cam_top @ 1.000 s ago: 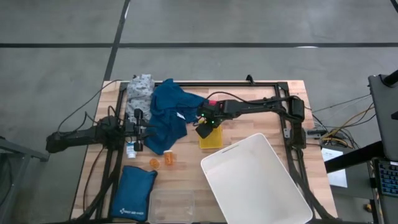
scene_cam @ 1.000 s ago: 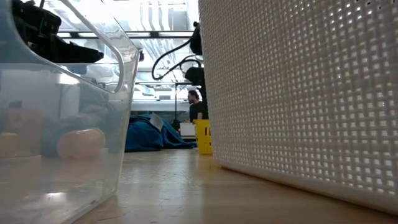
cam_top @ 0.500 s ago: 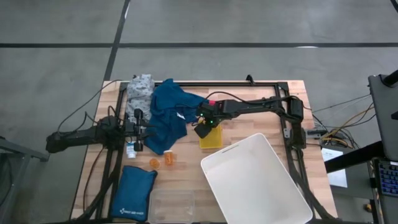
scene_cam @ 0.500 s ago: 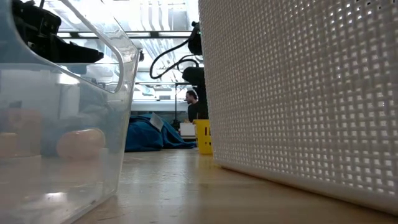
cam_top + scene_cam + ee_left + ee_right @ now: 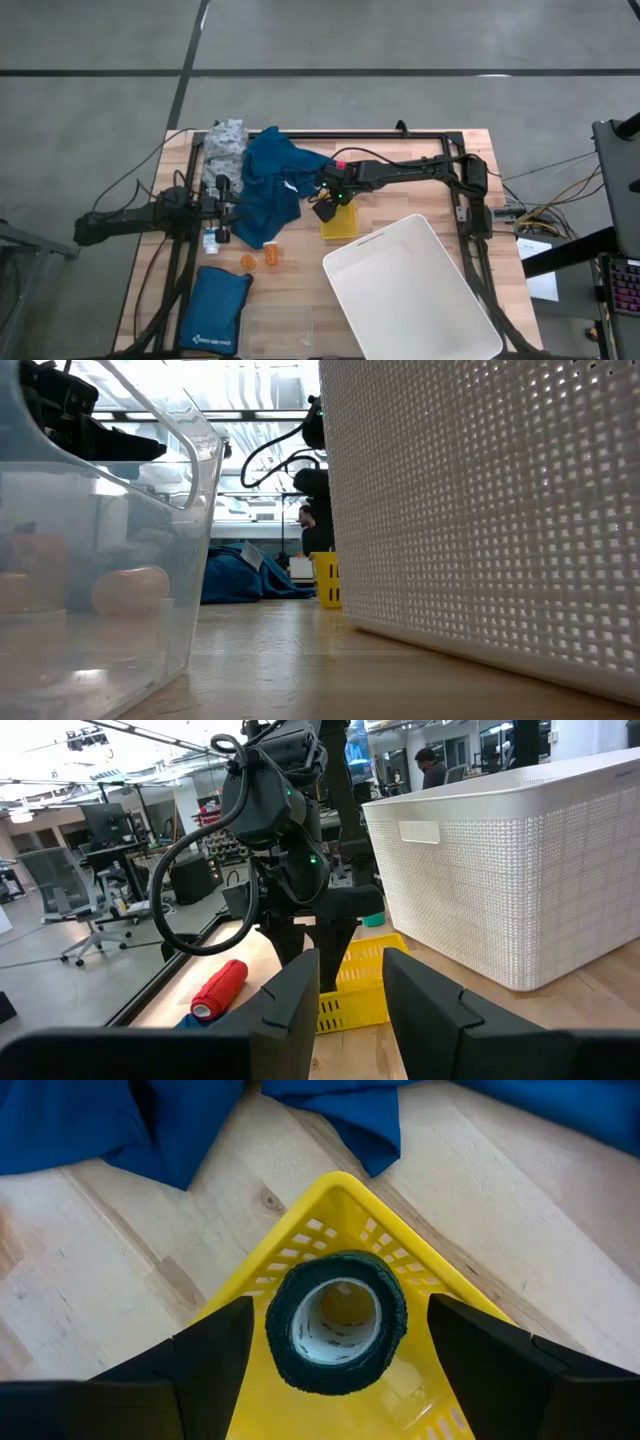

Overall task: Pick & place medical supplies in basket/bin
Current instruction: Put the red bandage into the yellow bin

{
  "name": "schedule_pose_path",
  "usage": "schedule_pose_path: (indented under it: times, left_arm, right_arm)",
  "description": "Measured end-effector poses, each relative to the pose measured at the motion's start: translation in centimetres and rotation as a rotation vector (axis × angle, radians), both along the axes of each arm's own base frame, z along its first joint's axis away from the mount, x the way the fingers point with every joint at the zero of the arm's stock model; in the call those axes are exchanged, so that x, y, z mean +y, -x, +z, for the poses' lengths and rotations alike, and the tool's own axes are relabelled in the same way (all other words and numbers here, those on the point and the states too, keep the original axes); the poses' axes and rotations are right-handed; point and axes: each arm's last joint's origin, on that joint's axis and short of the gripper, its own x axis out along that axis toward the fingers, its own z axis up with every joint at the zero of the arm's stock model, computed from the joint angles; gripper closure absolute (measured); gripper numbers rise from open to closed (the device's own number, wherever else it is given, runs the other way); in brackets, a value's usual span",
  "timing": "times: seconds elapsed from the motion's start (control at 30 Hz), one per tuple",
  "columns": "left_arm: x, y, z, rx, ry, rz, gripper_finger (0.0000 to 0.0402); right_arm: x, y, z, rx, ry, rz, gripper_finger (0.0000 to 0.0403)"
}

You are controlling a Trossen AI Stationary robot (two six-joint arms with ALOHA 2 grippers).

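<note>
My right gripper [image 5: 338, 1355] hangs open over the yellow basket [image 5: 300, 1240], pointing steeply down. A dark teal bandage roll [image 5: 336, 1320] lies in the basket's corner, hole toward the camera, between the fingers with a gap on each side. A blue cloth garment [image 5: 270, 180] and a grey dotted cloth [image 5: 227, 143] lie on the table to the left. Two orange pill bottles [image 5: 262, 259] and a small white bottle [image 5: 211, 240] lie nearer the front. A red roll [image 5: 218, 988] lies beside the basket. My left gripper [image 5: 352, 1005] waits level at the table's left, fingers apart, with nothing between them.
A large white perforated bin [image 5: 410, 290] stands at the front right, close to the yellow basket. A blue padded pouch [image 5: 217, 310] and a clear plastic container [image 5: 275, 325] sit at the front left. A black frame [image 5: 400, 135] runs along the table's far edge.
</note>
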Motion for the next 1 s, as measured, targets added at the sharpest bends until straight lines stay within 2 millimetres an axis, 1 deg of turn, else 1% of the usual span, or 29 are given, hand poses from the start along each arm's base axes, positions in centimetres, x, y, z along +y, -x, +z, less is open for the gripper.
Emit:
schedule_pose_path:
  times: [0.2, 0.4, 0.53, 0.77, 1.0]
  left_arm:
    - [0.0, 0.0, 0.0, 0.000, 0.000, 0.000, 0.0284]
    - [0.0, 0.0, 0.0, 0.000, 0.000, 0.000, 0.0284]
    - [0.0, 0.0, 0.0, 0.000, 0.000, 0.000, 0.0284]
    - [0.0, 0.0, 0.0, 0.000, 0.000, 0.000, 0.0284]
    - [0.0, 0.0, 0.0, 0.000, 0.000, 0.000, 0.0284]
  right_arm:
    - [0.0, 0.5, 1.8, -0.038, 0.017, 0.000, 0.0104]
    - [-0.1, 1.1, 3.8, -0.068, 0.131, -0.007, 0.0103]
    - [-0.2, 1.4, 4.6, -0.078, 0.183, -0.015, 0.0106]
    - [-0.2, 2.1, 6.3, -0.113, 0.218, -0.028, 0.0104]
    - [-0.5, 2.4, 6.2, -0.061, 0.326, -0.064, 0.0106]
